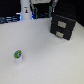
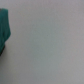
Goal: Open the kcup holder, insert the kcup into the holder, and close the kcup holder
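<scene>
On the white table [image 1: 47,57] you have the kcup [image 1: 18,55] standing upright toward the exterior view's left, alone on bare surface, its green top showing. The holder [image 1: 63,23] sits well apart from it, toward the exterior view's right and farther back, a black box with its grey-edged front panels flush, so the drawer looks shut. The arm's white base [image 1: 25,11] stands at the back edge. You find the gripper at the top edge of the exterior view. The wrist view gives you only blurred pale surface and a teal-green finger [image 2: 4,29] at one edge; the other doesn't show, so you cannot tell their state.
</scene>
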Controlling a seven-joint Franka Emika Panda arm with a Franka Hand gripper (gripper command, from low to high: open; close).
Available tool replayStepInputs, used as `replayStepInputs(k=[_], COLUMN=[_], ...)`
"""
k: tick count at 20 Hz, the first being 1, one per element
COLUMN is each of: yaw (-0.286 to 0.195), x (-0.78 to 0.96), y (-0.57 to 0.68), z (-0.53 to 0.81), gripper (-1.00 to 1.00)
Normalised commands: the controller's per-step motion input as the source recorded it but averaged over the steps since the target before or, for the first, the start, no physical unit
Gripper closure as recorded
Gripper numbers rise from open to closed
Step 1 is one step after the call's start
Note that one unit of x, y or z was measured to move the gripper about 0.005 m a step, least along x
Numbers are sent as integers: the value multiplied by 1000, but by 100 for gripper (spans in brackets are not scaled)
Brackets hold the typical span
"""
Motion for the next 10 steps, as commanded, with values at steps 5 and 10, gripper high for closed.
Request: replayStepInputs(k=[5,10], yaw=[-222,-218], x=[-240,-226], y=[618,650], z=[0,0], gripper=[-100,-100])
